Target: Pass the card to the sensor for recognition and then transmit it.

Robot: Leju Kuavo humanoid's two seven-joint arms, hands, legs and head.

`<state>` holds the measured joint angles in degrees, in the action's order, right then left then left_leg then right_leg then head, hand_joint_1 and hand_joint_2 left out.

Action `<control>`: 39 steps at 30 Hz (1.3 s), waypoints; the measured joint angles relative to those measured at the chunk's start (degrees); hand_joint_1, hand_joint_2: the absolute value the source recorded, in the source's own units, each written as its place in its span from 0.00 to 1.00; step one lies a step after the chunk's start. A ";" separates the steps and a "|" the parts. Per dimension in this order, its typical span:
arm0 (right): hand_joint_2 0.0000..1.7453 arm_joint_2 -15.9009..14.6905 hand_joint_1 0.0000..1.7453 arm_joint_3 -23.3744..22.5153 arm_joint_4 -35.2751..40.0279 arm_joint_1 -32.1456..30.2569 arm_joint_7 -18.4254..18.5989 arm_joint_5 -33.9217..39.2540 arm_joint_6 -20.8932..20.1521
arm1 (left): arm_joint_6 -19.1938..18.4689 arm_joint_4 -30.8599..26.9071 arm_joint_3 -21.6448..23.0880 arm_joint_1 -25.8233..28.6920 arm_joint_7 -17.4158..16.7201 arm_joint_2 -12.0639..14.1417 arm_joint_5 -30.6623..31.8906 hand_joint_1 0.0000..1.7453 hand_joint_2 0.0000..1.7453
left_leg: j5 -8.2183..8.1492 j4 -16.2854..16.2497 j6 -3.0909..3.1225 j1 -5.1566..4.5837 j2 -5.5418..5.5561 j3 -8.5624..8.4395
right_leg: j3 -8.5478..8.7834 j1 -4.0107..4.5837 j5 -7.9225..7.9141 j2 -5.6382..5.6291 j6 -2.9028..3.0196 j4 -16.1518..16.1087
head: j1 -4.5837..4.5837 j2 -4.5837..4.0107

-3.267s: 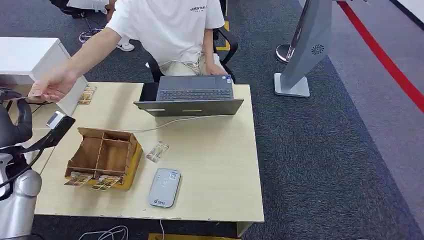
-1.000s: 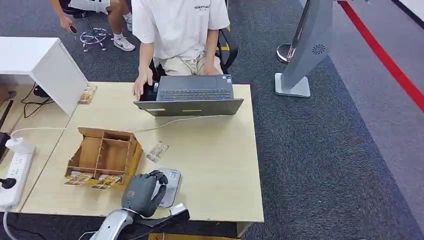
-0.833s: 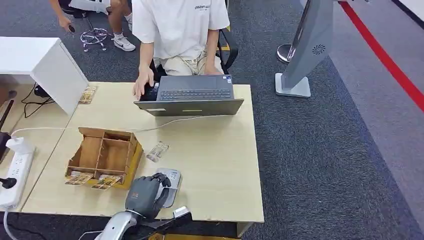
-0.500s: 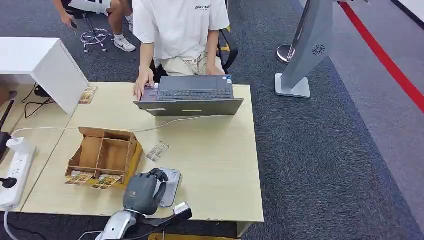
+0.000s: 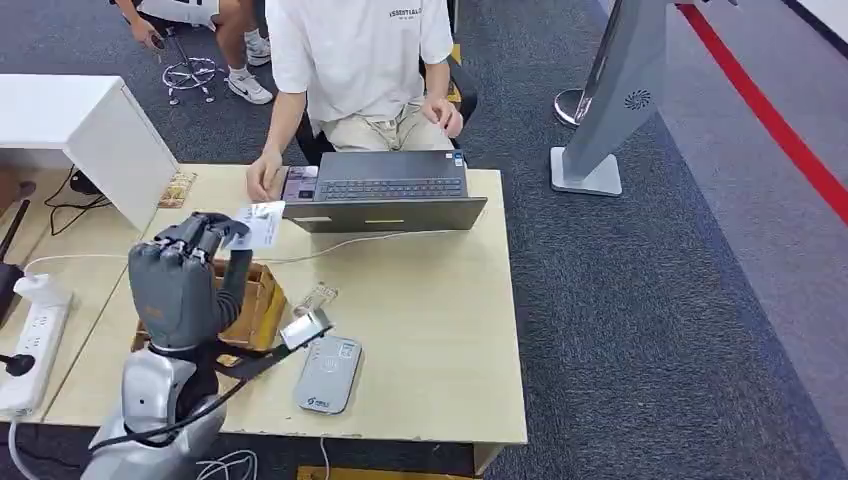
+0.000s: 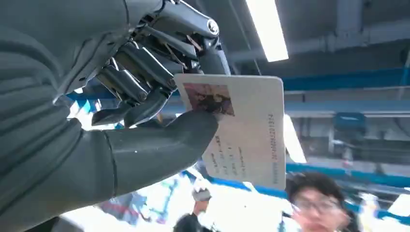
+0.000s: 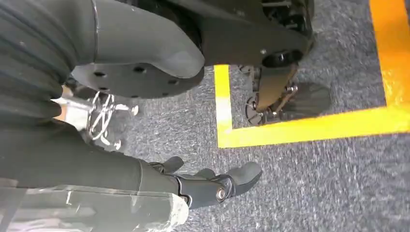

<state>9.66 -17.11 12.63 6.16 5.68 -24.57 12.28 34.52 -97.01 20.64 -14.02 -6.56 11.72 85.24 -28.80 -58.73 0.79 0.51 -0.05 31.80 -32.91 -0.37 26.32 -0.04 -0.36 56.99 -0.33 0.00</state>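
My left hand (image 5: 180, 272) is raised above the table's left side and pinches a white ID card (image 5: 256, 225) between thumb and fingers. The left wrist view shows the card (image 6: 241, 130) close up, with a photo and printed lines, and the thumb (image 6: 159, 145) pressing on its face. A person's hand (image 5: 262, 180) rests on the table just beyond the card, apart from it. The grey card sensor (image 5: 328, 373) lies flat near the table's front edge, to the right of my forearm. My right hand (image 7: 159, 174) hangs over the carpet with fingers (image 7: 217, 186) apart, holding nothing.
A wooden divided box (image 5: 255, 300) stands behind my left arm, with a loose card (image 5: 316, 298) beside it. A laptop (image 5: 385, 190) sits at the far edge in front of the seated person. A white box (image 5: 90, 130) and a power strip (image 5: 25, 345) are at the left.
My left hand has lifted from over the sensor at the front edge, up and to the left toward the person, with the card in it. The person's hand has shifted left of the laptop.
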 joint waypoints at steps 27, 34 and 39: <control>1.00 0.94 0.00 1.38 0.15 1.58 1.42 -2.07 -1.70 | -1.85 47.40 -14.24 -28.23 -4.40 3.82 2.51 0.00 1.00 | 0.22 -0.01 -0.29 0.08 -0.09 -0.11 | -0.37 0.05 -0.21 -0.17 0.28 0.13 | 0.09 0.00; 1.00 0.94 0.00 1.35 0.15 1.41 1.31 -2.45 -1.46 | -0.75 44.88 -14.37 -25.91 -0.50 3.14 -0.05 0.00 1.00 | 0.22 0.00 -0.30 0.08 -0.10 -0.13 | -0.38 0.05 -0.21 -0.17 0.28 0.13 | 0.09 0.00; 1.00 0.94 0.00 1.11 0.13 0.63 -0.05 -1.70 -0.83 | -8.25 31.93 -13.65 -18.91 1.45 2.12 -3.17 0.00 1.00 | 0.21 0.00 -0.30 0.08 -0.11 -0.09 | -0.41 0.05 -0.20 -0.18 0.28 0.12 | 0.07 0.00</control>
<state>10.60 -16.00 12.76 6.79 5.64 -26.27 11.45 26.27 -65.08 7.00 -32.94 -5.11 13.84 82.07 -28.59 -58.73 0.49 0.58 -0.16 31.72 -33.32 -0.32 26.12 -0.22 -0.09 57.11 -0.26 0.00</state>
